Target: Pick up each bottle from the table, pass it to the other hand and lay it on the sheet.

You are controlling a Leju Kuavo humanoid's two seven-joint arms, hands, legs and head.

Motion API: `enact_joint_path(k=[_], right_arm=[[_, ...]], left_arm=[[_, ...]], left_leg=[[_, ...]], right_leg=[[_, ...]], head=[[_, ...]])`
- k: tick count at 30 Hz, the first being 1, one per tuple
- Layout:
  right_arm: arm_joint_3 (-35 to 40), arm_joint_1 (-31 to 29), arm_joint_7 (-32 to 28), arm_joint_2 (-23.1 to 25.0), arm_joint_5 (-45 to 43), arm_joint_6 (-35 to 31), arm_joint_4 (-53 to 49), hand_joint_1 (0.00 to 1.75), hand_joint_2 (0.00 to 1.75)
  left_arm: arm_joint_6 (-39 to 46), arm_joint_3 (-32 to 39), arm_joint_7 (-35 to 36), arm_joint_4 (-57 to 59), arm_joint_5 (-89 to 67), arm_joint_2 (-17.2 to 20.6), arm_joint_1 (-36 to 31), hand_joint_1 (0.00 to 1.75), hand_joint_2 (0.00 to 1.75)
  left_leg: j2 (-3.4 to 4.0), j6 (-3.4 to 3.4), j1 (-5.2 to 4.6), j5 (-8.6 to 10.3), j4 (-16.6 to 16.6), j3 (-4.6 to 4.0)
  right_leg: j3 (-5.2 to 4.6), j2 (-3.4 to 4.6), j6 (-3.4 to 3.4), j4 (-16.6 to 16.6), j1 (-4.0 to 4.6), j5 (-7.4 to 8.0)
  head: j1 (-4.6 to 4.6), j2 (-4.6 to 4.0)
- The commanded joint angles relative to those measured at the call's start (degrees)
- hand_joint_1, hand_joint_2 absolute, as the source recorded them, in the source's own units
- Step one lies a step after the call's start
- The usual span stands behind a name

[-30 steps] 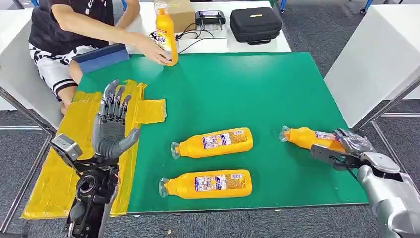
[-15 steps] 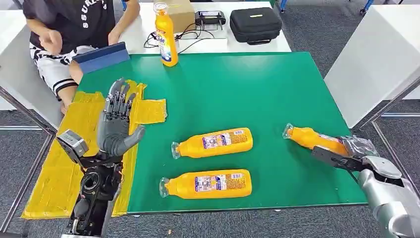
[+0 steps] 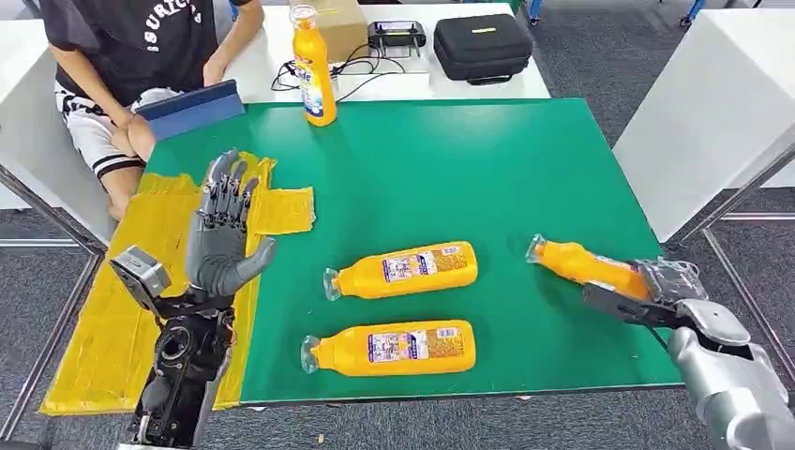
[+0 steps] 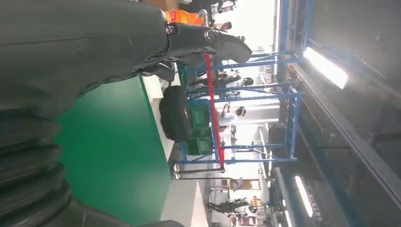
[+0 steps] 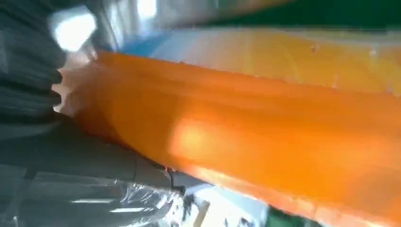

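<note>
Presently the right hand grips an orange bottle by its base at the right side of the green mat; the bottle's cap end points toward the mat's middle, tilted slightly downward; in the right wrist view the bottle lies across the palm, the fingers wrapped about it. Left hand is raised palm-in above the yellow sheet, fingers spread apart and upright, thumb out to the side, holding nothing. Two bottles lie on their sides on the mat, caps toward the sheet: one mid-mat; one nearer the front edge. A fourth bottle stands upright at the mat's far edge; a person sits just beyond the far left corner; a black case rests on the white table behind.
</note>
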Motion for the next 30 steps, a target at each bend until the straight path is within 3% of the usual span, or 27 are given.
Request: enact_joint_path(k=[1,4,9,11,19,23,30], right_arm=[[-8.62,13.72,-6.86,19.67,-21.91,-7.28,-39.96,1.75,1.75],[-4.13,16.30,-8.35,21.95,-27.43,-12.07,-45.05,1.75,1.75],[2.13,13.60,-13.18,23.34,-36.97,-16.72,-42.92,1.75,1.75],[5.84,11.77,-15.20,23.63,-42.24,-16.28,-41.57,1.75,1.75],[16.40,7.06,-17.06,26.74,-47.57,-11.95,-33.16,1.75,1.75],[23.53,3.80,-19.09,30.72,-50.80,-10.67,-25.24,1.75,1.75],[27.98,2.33,-19.33,32.95,-51.77,-8.76,-22.78,1.75,1.75]], left_arm=[[1.48,-1.63,1.73,-1.69,-2.52,1.20,2.30,0.00,1.75],[4.07,-4.45,1.83,-1.32,-4.94,1.25,1.68,0.00,1.75],[5.08,-8.06,2.65,-3.12,-5.48,1.33,-0.19,0.00,1.75],[5.53,-9.92,4.12,-3.43,-5.59,1.30,-1.54,0.00,1.75],[10.17,-15.46,4.41,-3.01,-6.66,1.59,-4.00,0.00,1.75],[11.89,-17.33,3.93,-5.38,-5.30,1.96,-3.73,0.00,1.75],[12.51,-18.14,4.11,-5.72,-5.13,1.81,-4.15,0.00,1.75]], left_leg=[[0.53,-0.21,0.04,-0.13,-0.06,0.18],[0.07,-0.20,0.17,-0.09,-0.03,0.12],[0.10,-0.27,0.28,-0.21,0.06,0.21],[0.15,-0.26,0.26,-0.19,0.07,0.14],[0.11,-0.24,0.21,-0.10,0.01,0.10],[0.27,-0.25,0.24,-0.13,-0.02,0.15],[0.07,-0.20,0.26,-0.07,-0.02,0.05]], right_leg=[[0.03,0.44,-0.10,-0.03,0.04,0.00],[0.04,0.04,-0.13,-0.03,0.19,-0.09],[0.13,0.09,-0.14,0.04,0.26,-0.19],[0.06,0.13,-0.13,0.07,0.23,-0.17],[0.01,0.09,-0.15,0.02,0.17,-0.08],[0.03,0.20,-0.15,-0.01,0.21,-0.06],[-0.08,0.02,-0.15,0.01,0.22,-0.09]], head=[[-0.07,0.02],[-0.02,0.00],[-0.04,0.02],[-0.02,0.02],[0.00,0.02],[-0.02,0.00],[-0.02,0.02]])
